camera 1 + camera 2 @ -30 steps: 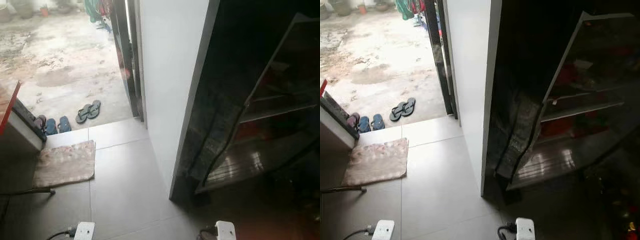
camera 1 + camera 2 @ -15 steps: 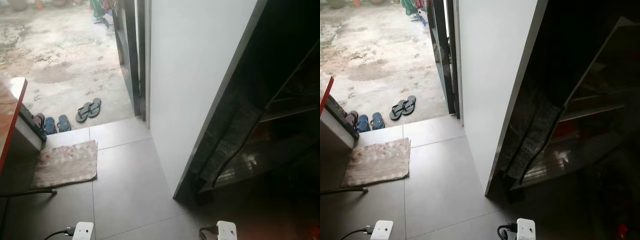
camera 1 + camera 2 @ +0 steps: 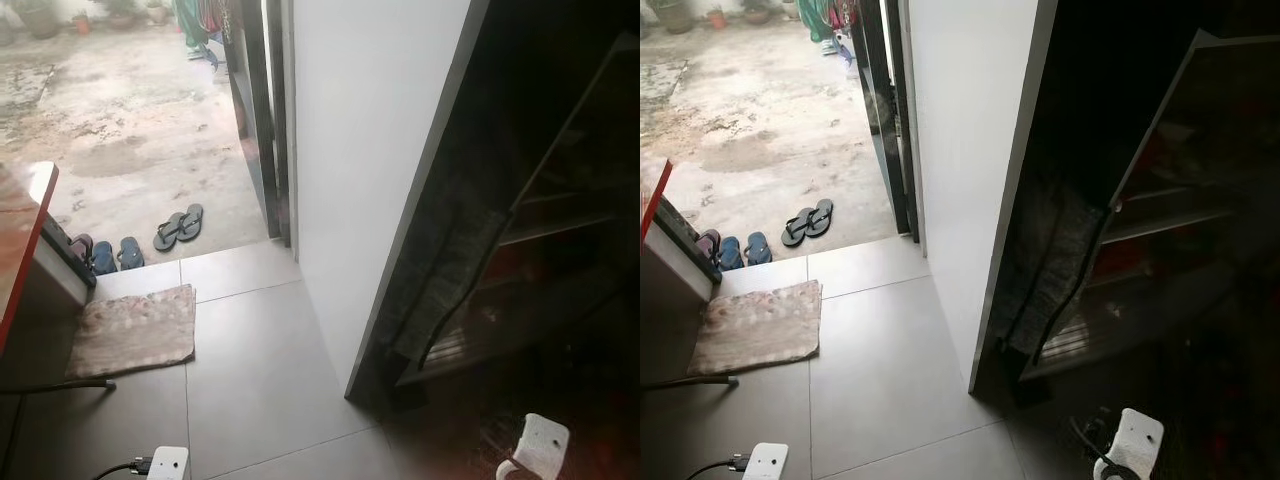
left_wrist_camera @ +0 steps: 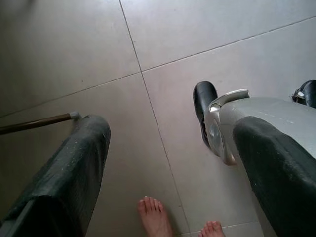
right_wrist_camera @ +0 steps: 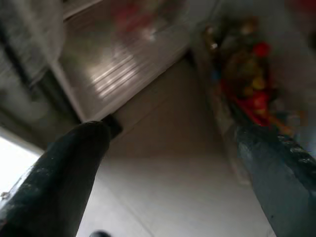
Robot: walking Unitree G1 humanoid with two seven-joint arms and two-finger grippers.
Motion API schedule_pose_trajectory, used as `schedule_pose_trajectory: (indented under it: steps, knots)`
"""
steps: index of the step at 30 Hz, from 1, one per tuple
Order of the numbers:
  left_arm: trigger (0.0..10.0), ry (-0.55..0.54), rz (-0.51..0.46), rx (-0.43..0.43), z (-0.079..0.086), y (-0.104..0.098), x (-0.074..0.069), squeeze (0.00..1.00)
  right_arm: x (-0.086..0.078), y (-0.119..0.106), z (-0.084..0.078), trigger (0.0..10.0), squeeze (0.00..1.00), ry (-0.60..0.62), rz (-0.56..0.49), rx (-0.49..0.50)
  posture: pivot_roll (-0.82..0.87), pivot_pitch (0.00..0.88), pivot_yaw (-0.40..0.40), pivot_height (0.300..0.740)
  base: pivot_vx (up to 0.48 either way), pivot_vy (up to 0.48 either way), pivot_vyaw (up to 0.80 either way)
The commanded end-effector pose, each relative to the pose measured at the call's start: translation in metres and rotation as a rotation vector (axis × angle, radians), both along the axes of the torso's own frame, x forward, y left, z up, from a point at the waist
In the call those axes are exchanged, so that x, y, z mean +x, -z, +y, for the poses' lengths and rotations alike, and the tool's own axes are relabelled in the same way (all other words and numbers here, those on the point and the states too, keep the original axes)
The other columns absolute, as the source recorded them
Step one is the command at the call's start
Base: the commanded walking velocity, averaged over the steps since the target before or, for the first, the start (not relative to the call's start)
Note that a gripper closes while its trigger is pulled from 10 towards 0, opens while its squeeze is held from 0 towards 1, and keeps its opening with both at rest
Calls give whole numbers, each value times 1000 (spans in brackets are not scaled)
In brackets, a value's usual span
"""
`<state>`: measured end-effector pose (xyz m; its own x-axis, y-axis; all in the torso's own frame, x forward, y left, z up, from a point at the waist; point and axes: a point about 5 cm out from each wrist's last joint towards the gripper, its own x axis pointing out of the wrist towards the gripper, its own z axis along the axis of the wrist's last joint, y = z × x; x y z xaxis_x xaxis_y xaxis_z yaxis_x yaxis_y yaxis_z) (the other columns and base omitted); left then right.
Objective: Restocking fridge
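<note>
Compared with the frames half a second earlier, the right arm's white wrist housing (image 3: 538,447) had risen and swung toward the dark fridge interior, while the left one (image 3: 167,463) remained low at the lower edge of the head view. The open fridge (image 3: 1160,230) stood on the robot's right, with a white panel standing edge-on toward the camera. Dim shelves (image 3: 1170,222) were visible inside, but their contents were too dark to identify. Grey floor tiles (image 3: 880,370) extended to a threshold. A pink doormat (image 3: 133,330) lay there, with two pairs of sandals (image 3: 178,225) on the concrete yard (image 3: 120,130) just beyond.

In the right wrist view, the right gripper (image 5: 173,163) had its two black fingers (image 5: 69,168) spread wide with nothing between them. It pointed toward a fridge shelf (image 5: 118,74) and a blurred row of red and yellow items (image 5: 247,84) in a door rack.

In the left wrist view, the left gripper (image 4: 168,163) hung with its fingers (image 4: 74,168) likewise apart and empty above the tiles. A person's bare toes (image 4: 154,217) and the robot's black foot (image 4: 204,106) appeared below it.
</note>
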<state>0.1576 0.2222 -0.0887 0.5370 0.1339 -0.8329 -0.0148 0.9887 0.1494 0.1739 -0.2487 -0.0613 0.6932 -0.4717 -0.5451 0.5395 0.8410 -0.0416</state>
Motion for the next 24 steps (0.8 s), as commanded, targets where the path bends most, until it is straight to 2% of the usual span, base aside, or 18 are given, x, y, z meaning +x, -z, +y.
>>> schedule_pose_trajectory:
  steps: [1,3,7,9,13,24]
  knots:
    - [10000,19,24,-1,-2,3,-7,0,-19,11,5,10000,0,93,44,47,26,106,-25,740,0,0,0]
    - [10000,21,26,0,-1,3,-7,0,-28,11,-3,10000,0,178,38,44,19,109,-23,740,0,0,0]
    - [10000,22,29,3,0,3,-7,0,-30,11,-5,10000,0,208,35,46,16,111,-24,740,0,0,0]
    - [10000,19,29,6,1,3,-7,0,-40,15,-9,10000,0,296,60,65,16,111,-24,740,0,0,0]
    - [10000,20,28,6,1,3,-7,0,-48,16,-11,10000,0,341,83,44,15,112,-22,740,0,0,0]
    - [10000,24,30,3,-1,3,-7,0,-74,17,-29,10000,0,574,141,8,11,117,-26,740,0,0,0]
